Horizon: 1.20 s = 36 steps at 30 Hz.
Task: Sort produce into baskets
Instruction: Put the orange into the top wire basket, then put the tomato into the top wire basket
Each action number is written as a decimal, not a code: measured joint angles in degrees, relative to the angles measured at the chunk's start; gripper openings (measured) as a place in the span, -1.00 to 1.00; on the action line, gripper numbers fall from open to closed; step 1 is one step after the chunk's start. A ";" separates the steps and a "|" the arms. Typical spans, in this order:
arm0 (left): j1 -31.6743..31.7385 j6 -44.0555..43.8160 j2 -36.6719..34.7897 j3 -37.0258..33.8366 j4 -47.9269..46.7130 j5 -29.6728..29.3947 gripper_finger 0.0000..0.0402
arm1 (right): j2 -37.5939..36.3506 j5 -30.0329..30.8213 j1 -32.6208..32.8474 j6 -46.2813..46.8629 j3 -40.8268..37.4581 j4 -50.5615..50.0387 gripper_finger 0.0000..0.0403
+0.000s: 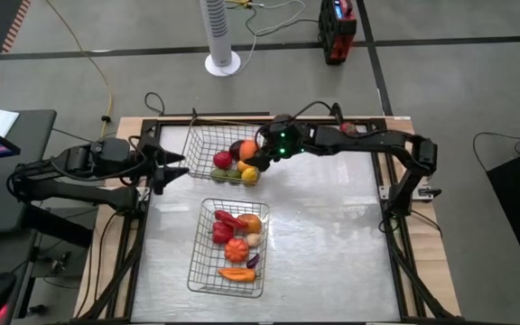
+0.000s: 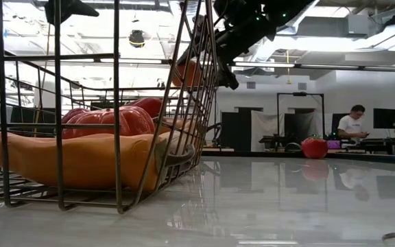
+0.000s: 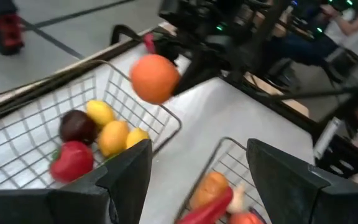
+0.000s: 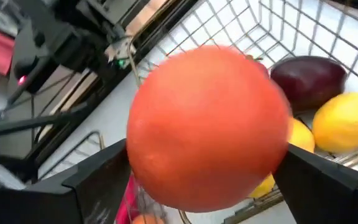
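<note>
My right gripper [image 1: 258,155] is shut on an orange [image 4: 207,127] above the right side of the far wire basket [image 1: 201,144]. That basket holds a dark plum [image 4: 308,78], lemons [image 4: 347,121] and a red apple [image 3: 72,160]. The orange also shows in the left wrist view [image 3: 155,78] and the low view [image 2: 189,72]. The near basket [image 1: 204,271] holds red peppers, a long orange pepper and other pieces. My left gripper [image 1: 171,167] is open and empty, just left of the far basket. My right gripper pinches the orange by two opposite sides [image 4: 143,149] between its two fingers [image 4: 98,180]. The fingers come from the table's right, slanting down. The orange is lifted clear, above the far basket's right rim [image 3: 166,115].
A red piece [image 2: 314,147] sits on the table far off in the low view. The table's right half [image 1: 332,235] is bare white surface. A person [image 2: 354,123] sits in the room behind. A white fan stand [image 1: 222,61] is on the floor beyond the far edge.
</note>
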 joint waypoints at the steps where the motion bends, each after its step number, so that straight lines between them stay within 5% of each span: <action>1: 0.00 -0.62 0.01 0.00 -0.01 -0.90 0.24 | -0.04 -0.88 -0.18 -0.90 0.11 -0.24 0.96; 13: 0.00 -6.75 0.00 0.00 -0.06 -11.90 0.24 | -1.41 -2.74 -4.80 -12.94 0.35 -5.26 0.93; 19: 0.02 -3.24 1.28 0.00 -0.28 -17.46 0.24 | -4.60 7.90 -10.25 -16.23 0.42 -20.74 0.85; 36: 0.02 1.90 2.19 -0.04 -0.52 -13.31 0.24 | -5.32 21.00 -32.69 -16.21 0.33 -41.14 0.83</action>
